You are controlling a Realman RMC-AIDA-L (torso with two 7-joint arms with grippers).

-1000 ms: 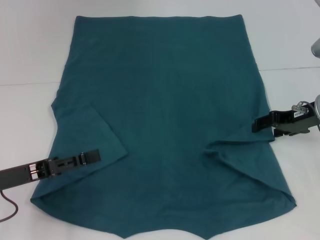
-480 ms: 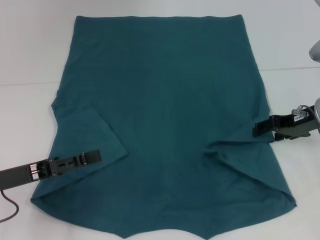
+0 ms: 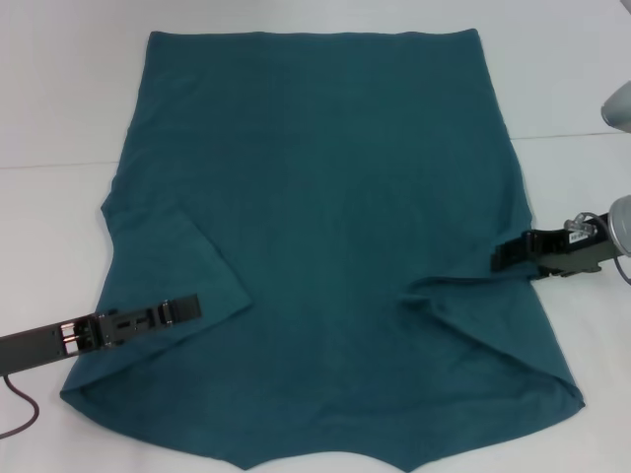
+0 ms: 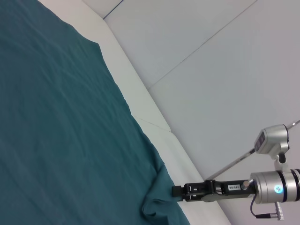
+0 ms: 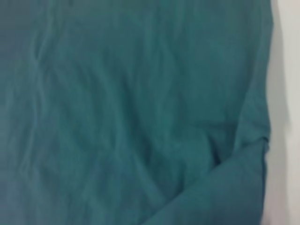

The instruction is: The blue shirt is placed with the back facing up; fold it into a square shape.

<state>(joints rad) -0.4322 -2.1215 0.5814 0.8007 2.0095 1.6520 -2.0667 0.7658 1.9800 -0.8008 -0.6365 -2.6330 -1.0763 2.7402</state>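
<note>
The right end effector [image 3: 499,257] sits lower and slightly farther in over the shirt's [image 3: 325,197] right edge than before.

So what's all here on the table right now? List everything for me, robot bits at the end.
blue shirt: one, dark teal-blue, spread flat across most of the table, plain side up, both sleeves folded inward over the body.
table: one, white, under the shirt, bare around its edges.
cable: one, dark, looping off the left arm above the table.
left gripper: one, black, resting over the folded left sleeve near its inner edge.
right gripper: one, black, at the shirt's right edge, just above the folded right sleeve; its silver wrist with a blue light shows in the left wrist view.
</note>
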